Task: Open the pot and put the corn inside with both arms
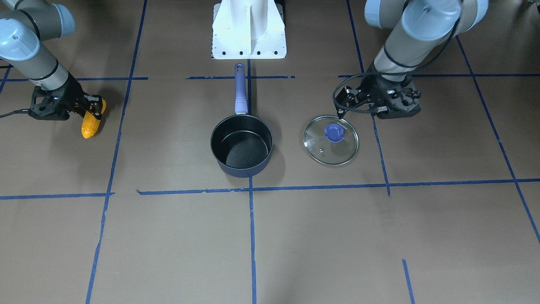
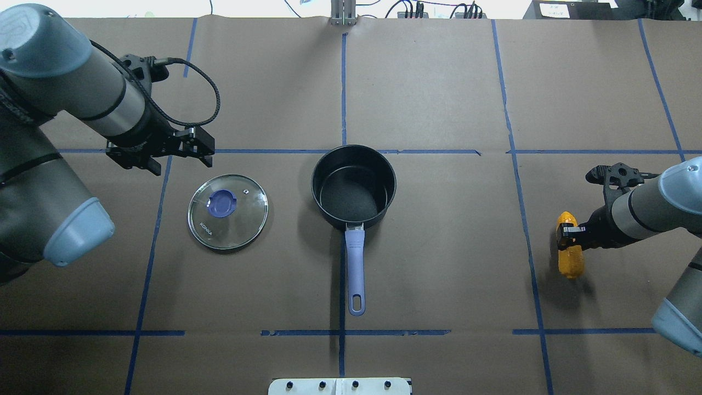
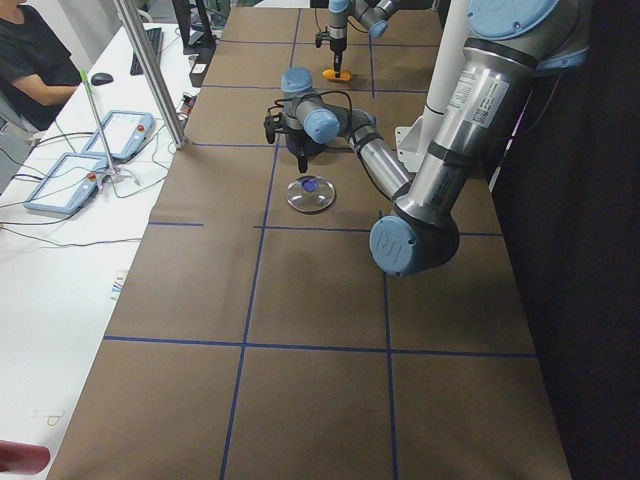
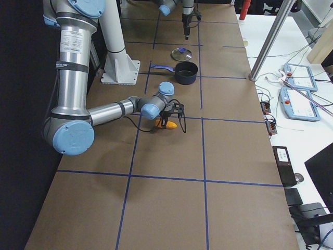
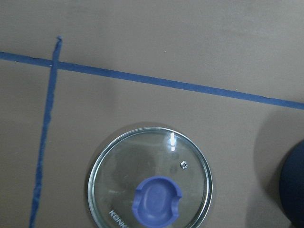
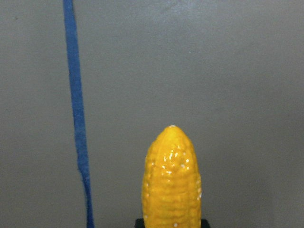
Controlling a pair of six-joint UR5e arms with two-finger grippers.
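Clamps the small orange-yellow bumpy toy corn cob (image 2: pixel 571 262) in the right black two-finger gripper (image 2: pixel 569 235), well apart from the uncovered round dark navy pot (image 2: pixel 351 198) mid-table. Holds the left black gripper (image 2: pixel 208 149) spread and empty, near the round glass lid (image 2: pixel 241 219) lying flat beside that pot.

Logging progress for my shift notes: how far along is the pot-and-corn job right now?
Done: the lid lies on the table beside the open, empty pot, the left gripper empty near it. In hand: the right gripper grips the corn, far off to the pot's side. Left: carry the corn over and drop it in.
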